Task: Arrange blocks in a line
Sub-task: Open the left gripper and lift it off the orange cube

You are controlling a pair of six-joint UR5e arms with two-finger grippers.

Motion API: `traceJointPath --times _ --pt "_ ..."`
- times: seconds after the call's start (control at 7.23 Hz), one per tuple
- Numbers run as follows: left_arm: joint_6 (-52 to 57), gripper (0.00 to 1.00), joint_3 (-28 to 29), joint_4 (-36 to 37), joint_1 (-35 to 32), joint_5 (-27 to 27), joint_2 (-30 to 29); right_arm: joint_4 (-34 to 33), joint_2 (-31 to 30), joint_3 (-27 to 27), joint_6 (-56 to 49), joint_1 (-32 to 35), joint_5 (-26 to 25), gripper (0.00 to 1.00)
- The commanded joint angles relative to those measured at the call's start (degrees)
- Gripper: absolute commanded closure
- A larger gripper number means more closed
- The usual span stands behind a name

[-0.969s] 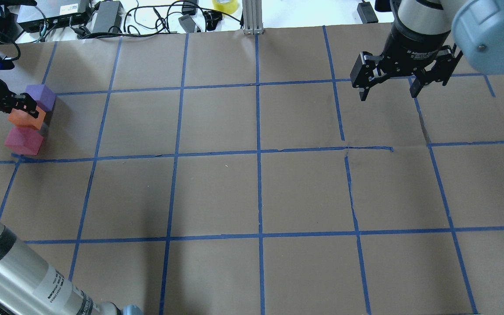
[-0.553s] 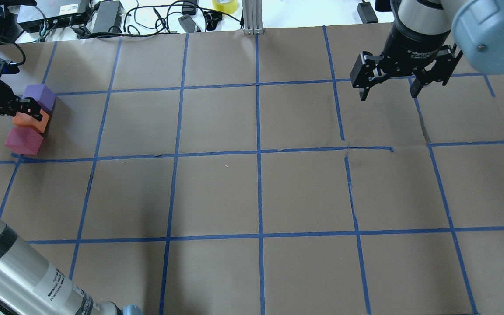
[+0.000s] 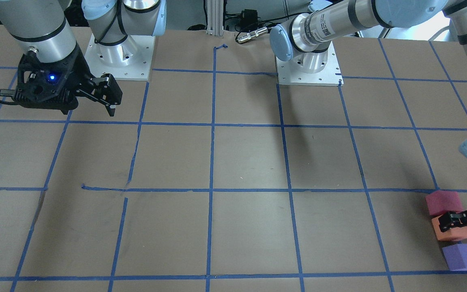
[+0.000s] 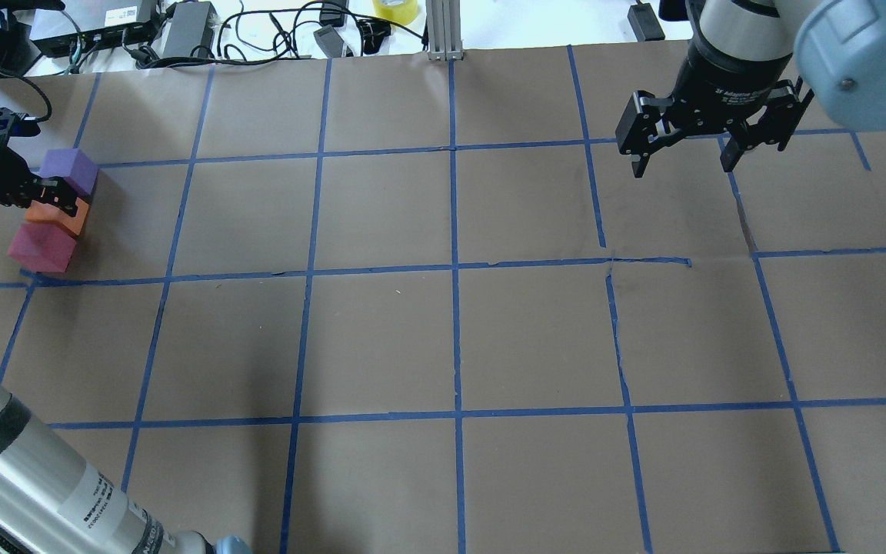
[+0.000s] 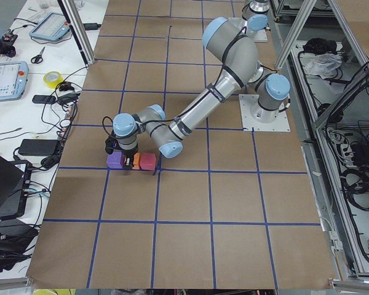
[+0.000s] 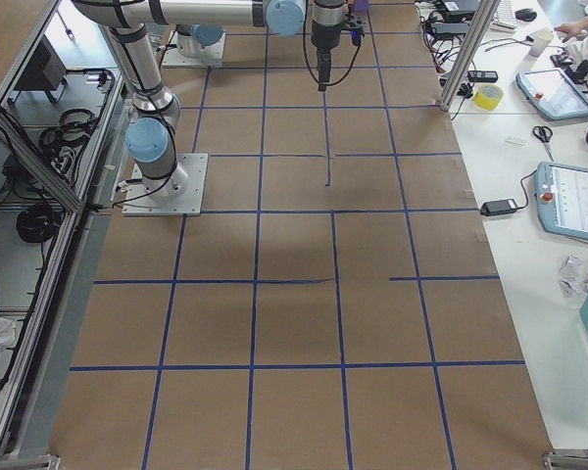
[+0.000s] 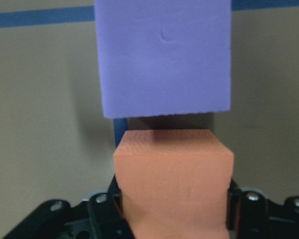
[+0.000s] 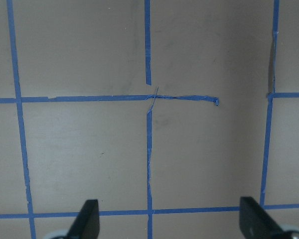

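Left claw (image 4: 52, 198), left edge of overhead view, gripped orange block (image 4: 66, 223); purple block (image 4: 70, 169) lay just above it in frame, pinkish-red block (image 4: 41, 248) just below, the three forming a row near the brown surface's (image 4: 381, 338) left edge; right claw (image 4: 683, 165), upper right, hung spread wide, holding nothing.

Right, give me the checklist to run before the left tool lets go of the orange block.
1. Left tool shut on the orange block: ok.
2. Orange block between purple block and pink block: ok.
3. Orange block lined up with purple block: ok, roughly, in the wrist view.
4. Orange block apart from purple block: ok, a gap shows.
5. Orange block down on the paper: ok.
6. Right tool open, far from the blocks: ok.
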Motion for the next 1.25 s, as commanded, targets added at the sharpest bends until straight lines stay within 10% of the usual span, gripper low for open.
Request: traceJointPath --times 0.0,1.11 --pt "0.62 0.00 0.11 -0.02 0.01 0.40 0.46 0.00 0.01 0.06 0.00 0.00 0.03 0.00" --pt "-0.35 0.00 -1.63 -22.15 -7.26 -0.21 29.77 0.09 0.10 0.06 0.00 0.00 -0.06 0.00"
